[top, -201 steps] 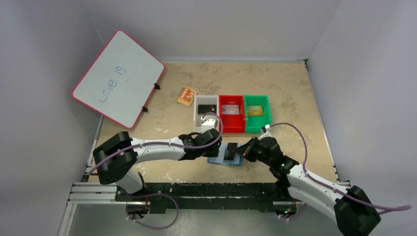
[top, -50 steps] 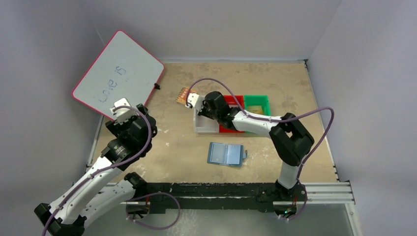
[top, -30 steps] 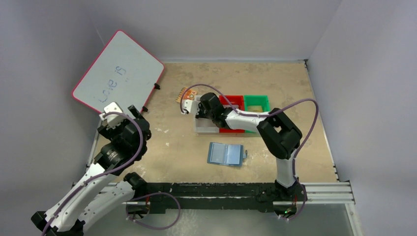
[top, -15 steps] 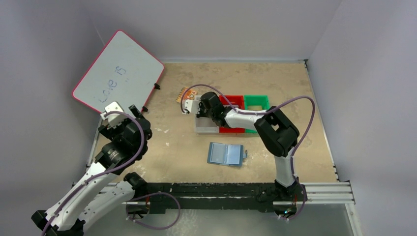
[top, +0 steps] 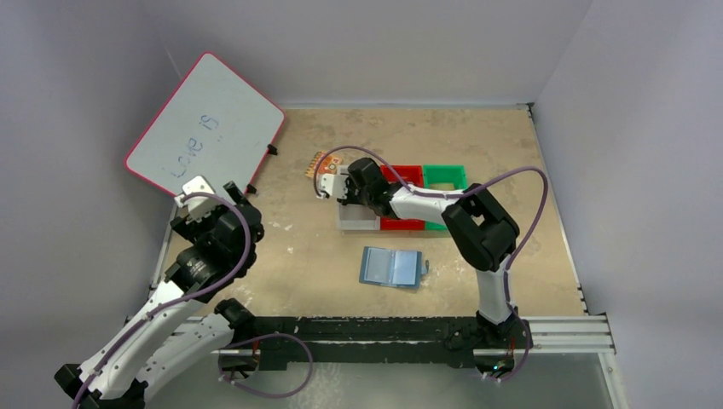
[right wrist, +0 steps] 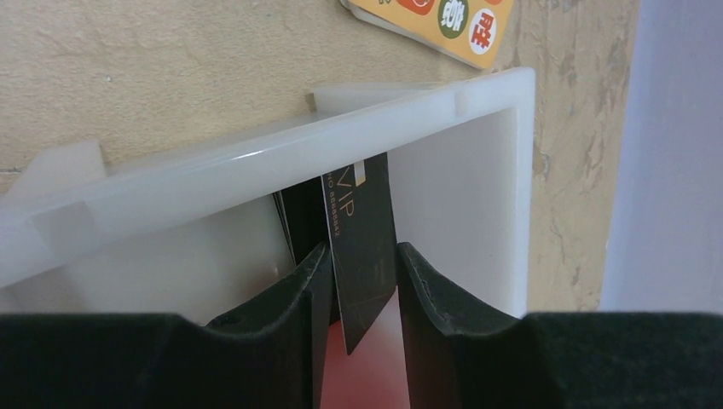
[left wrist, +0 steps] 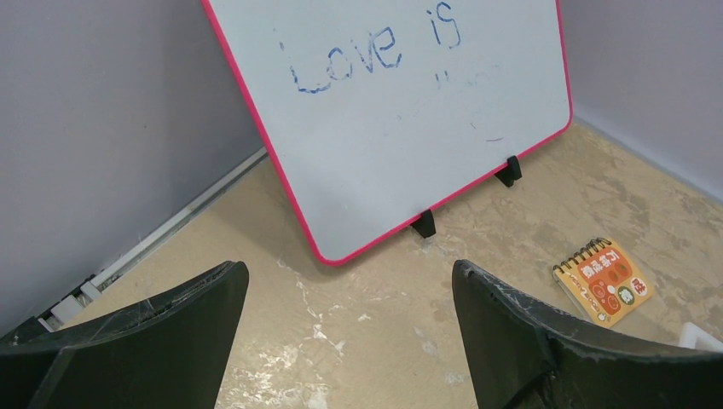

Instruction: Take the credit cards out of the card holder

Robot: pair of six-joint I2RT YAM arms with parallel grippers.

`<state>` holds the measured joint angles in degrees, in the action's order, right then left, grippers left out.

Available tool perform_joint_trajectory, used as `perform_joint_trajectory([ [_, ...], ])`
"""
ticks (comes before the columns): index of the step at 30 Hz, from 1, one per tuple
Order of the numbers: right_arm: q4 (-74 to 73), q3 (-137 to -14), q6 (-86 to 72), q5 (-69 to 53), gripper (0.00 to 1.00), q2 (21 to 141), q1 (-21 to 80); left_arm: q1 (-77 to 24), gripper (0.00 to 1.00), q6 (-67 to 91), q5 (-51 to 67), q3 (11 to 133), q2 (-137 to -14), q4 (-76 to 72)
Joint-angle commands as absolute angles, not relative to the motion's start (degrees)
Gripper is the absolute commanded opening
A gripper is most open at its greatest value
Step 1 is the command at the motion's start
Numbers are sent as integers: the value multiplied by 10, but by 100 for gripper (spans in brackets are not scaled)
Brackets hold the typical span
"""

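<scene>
The card holder (top: pixel 392 267), a small blue wallet, lies open and flat on the table, clear of both arms. My right gripper (top: pixel 345 192) hangs over the white bin (top: pixel 358 224). In the right wrist view a black credit card (right wrist: pixel 362 243) stands tilted between the parted fingers of that gripper (right wrist: pixel 358 268), its lower part inside the white bin (right wrist: pixel 256 162); another dark flat piece (right wrist: pixel 298 217) stands just behind it. My left gripper (top: pixel 228 194) is far left by the whiteboard, and in its wrist view it (left wrist: pixel 349 277) is wide open and empty.
A red bin (top: pixel 407 175) and a green bin (top: pixel 445 177) adjoin the white one. An orange spiral notebook (top: pixel 320 164) (left wrist: pixel 605 281) lies just beyond the white bin. A pink-framed whiteboard (top: pixel 205 136) (left wrist: pixel 401 111) leans at the back left.
The right gripper's jaws have parted around the black card over the white bin. Both arms have stayed almost still over the last second.
</scene>
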<state>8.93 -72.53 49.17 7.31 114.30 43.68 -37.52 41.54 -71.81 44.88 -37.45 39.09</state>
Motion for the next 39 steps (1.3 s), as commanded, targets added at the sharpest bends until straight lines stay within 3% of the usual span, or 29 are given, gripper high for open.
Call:
perform_joint_trajectory([
  [1,70,-755,496,56,37,1133,431,-372,90,418,-725,470,-379,385],
  [5,58,-759,498,50,38,1133,430,-372,90,418,-725,470,-377,385],
  [8,50,-767,492,49,44,1134,428,-372,90,418,-725,470,-378,384],
  [23,40,-777,420,28,47,1113,429,-371,90,416,-721,470,-382,384],
  [26,61,-775,346,33,46,1096,428,-372,91,416,-721,469,-383,383],
  [28,72,-771,266,31,40,1079,428,-372,91,416,-722,469,-383,383],
  [32,77,-757,31,60,35,1058,427,-371,91,416,-722,469,-385,382],
  [36,-3,-778,-155,91,31,1071,426,-371,91,415,-720,469,-389,381],
  [39,-39,-799,-208,77,25,1095,426,-372,91,414,-717,469,-394,380],
])
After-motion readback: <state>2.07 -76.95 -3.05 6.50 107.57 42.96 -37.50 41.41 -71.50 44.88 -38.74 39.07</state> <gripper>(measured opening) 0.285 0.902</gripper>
